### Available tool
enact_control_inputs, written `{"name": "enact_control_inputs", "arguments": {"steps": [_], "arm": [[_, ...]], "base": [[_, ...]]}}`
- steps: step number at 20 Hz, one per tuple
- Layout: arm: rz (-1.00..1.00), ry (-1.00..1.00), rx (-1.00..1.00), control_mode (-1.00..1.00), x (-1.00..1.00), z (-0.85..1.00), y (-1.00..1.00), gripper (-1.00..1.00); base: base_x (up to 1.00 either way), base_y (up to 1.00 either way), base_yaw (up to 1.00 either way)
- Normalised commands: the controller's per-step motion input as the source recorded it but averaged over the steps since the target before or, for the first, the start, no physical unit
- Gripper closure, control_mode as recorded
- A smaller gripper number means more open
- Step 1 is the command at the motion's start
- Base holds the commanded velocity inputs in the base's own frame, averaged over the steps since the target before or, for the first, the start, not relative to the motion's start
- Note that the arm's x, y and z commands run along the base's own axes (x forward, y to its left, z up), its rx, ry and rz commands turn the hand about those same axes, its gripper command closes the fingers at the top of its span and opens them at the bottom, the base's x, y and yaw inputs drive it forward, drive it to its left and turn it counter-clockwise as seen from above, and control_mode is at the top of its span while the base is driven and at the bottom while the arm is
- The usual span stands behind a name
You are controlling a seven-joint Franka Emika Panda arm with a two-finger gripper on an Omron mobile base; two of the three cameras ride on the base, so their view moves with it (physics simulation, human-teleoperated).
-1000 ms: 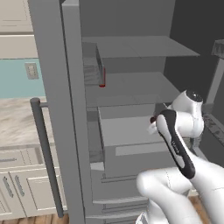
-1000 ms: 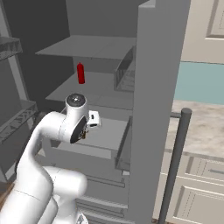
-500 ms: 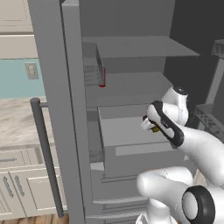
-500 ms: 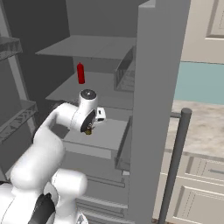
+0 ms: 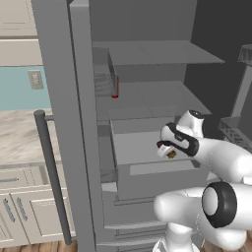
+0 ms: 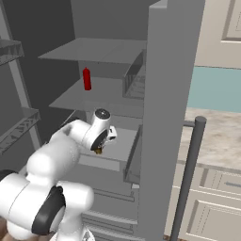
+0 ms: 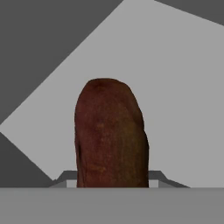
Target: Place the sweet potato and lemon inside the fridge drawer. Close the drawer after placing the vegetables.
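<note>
Fridge interior ahead, grey shelves and door open, base parked in front. Nearest to us, our gripper (image 5: 170,151) is clamped on the stubby dark-brown sweet potato (image 7: 110,135), which sticks out past the fingers toward the pale floor of the wide grey box-shaped fridge drawer (image 5: 147,170). Over the last second the arm has shifted slightly and come a little lower, with the hand still hanging over the drawer's open bin (image 6: 126,146). We judge the first drop is lined up: lower a bit, release, then go for the lemon and shut the drawer. Farther back, a small red bottle (image 6: 86,78) stands on the middle shelf, clear of our path.
</note>
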Motion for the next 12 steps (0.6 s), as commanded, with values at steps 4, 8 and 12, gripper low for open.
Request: {"name": "enact_control_inputs", "arguments": {"steps": [4, 8, 12], "arm": [[0.02, 0.02, -0.01, -1.0, 0.05, -0.36, 0.1, 1.0], [0.02, 0.0, 0.0, -1.0, -0.28, -0.1, 0.03, 1.0], [0.01, 0.0, 0.0, -1.0, -0.78, 0.0, 0.0, 1.0]], "base": [[0.0, 0.0, 0.0], [0.0, 0.0, 0.0], [0.0, 0.0, 0.0]]}}
